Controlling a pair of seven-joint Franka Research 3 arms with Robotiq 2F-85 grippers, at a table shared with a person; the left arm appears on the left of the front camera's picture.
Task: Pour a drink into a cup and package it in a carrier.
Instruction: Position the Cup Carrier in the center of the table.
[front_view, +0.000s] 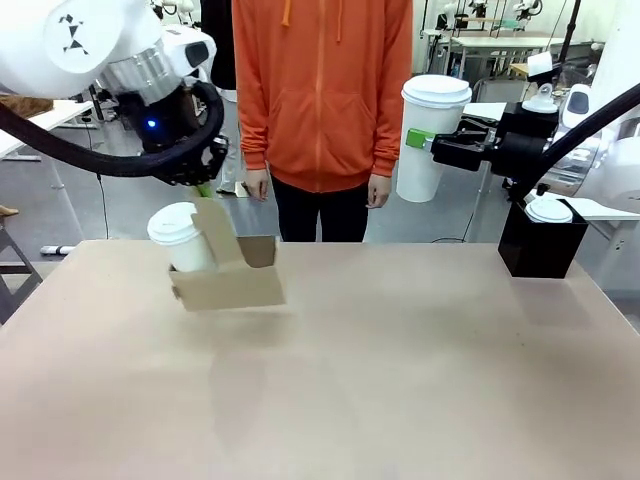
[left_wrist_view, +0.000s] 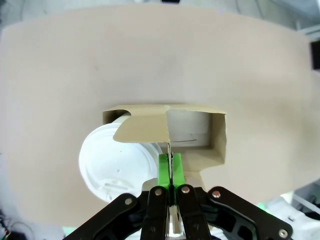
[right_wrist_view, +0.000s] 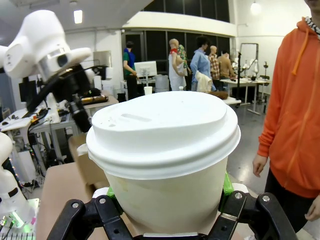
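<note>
Left claw (left_wrist_view: 170, 162): pinched shut on the upright handle.
Carrier (front_view: 232, 282): brown cardboard, hung tilted below that claw, lidded white cup (front_view: 178, 238) seated inside.
Right claw (front_view: 422, 140): clamped around second cup (front_view: 432, 130), tall, white, lidded.

Front view, the carrier (front_view: 235, 285) wall covers the lower body of the lidded cup (front_view: 178, 232) sitting in it, and the left gripper (front_view: 205, 190) has most of its fingers tucked behind the cable loop (front_view: 217, 110). Over in the right wrist view, the second cup (right_wrist_view: 165, 165) blocks most of the right gripper's green pads (right_wrist_view: 227, 184), and the cup's own base is hidden behind the black fingers. The black box (front_view: 540, 250) hides all but the white top of whatever sits inside.
</note>
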